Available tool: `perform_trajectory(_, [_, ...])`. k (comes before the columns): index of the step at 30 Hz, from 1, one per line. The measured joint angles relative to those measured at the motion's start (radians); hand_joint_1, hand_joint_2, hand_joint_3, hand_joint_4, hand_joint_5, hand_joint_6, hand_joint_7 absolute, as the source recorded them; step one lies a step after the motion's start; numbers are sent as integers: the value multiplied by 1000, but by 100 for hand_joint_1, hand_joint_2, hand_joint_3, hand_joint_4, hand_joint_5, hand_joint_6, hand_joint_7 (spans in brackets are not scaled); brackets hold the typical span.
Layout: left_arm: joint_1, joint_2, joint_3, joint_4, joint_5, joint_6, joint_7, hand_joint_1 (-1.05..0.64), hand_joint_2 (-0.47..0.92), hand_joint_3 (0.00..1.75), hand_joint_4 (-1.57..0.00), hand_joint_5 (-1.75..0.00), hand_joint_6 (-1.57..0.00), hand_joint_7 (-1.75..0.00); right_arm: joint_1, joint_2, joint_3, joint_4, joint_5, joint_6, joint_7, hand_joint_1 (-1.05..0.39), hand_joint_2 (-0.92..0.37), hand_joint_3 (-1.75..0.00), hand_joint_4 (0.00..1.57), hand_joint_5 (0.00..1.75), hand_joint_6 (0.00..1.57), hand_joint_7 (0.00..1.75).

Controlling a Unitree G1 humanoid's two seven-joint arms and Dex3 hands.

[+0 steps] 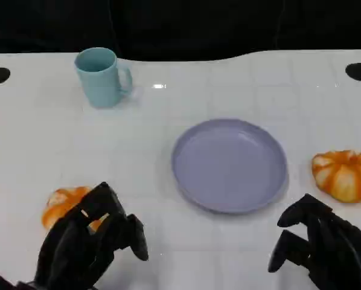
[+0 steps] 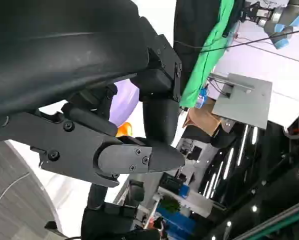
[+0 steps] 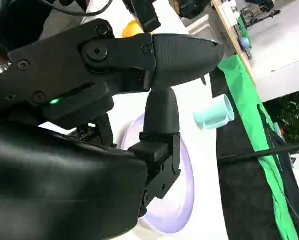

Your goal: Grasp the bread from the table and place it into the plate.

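Meanwhile, left hand (image 1: 90, 241) hovers spread over bread (image 1: 63, 202); mug (image 1: 102, 77) stands beyond plate (image 1: 229, 164).

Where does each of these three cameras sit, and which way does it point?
Head view: high on the robot, looking down at the white table with plate, mug, two orange breads, left hand and right hand.
Left wrist view: behind the left hand, facing the room across the table.
Right wrist view: behind the right hand, facing plate and mug.
All three views share the plate.
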Motion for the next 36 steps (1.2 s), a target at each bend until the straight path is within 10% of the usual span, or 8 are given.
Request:
perform_trajectory(28, [0,5,0,0,-1,0,-2,-56,92,39,-71,-175,-51,-172,2,-5,0,-13,2,8,-4,-52,-92,-44,61,175,42,167])
perform_trajectory(36, [3,-2,0,-15,46,-68,27,-57,92,29,-56,-155,-64,-106,4,-4,0,-17,2,10,-7,-52,-92,-44,61,175,41,168])
